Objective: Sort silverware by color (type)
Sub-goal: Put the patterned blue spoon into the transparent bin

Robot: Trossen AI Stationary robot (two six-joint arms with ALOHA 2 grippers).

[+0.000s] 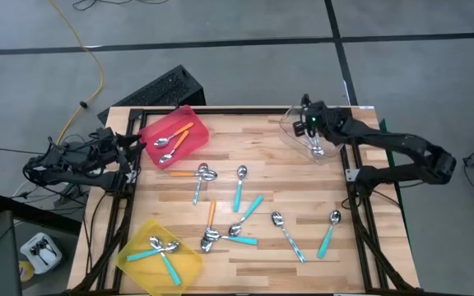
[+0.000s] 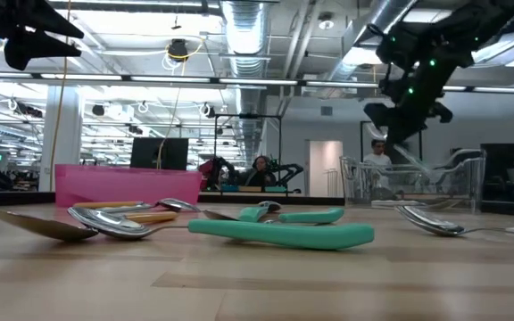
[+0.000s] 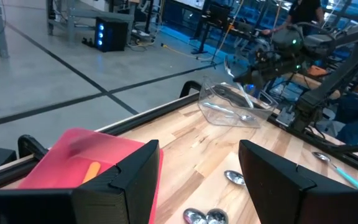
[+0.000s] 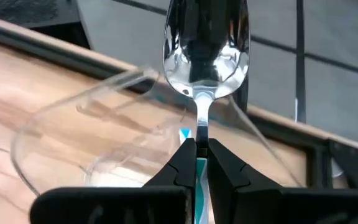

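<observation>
1. Spoons (image 1: 241, 215) are seen scattered across the wood table (image 1: 262, 173); left gripper (image 1: 130, 152) parked open by the red bin (image 1: 174, 136).
2. Low down, a busy workshop is seen behind.
3. One spoon (image 4: 206, 46) is clamped by the right gripper (image 4: 197, 163) over the clear bin (image 4: 73, 134).

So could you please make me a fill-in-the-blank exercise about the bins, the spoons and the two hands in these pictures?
1. The right hand is shut on a ____ above the clear bin.
2. The red bin holds spoons with ____ handles.
3. The teal spoons already sorted lie in the ____ bin.
4. The left hand, waiting beside the red bin, is ____.

Missing words: spoon; orange; yellow; open
</observation>
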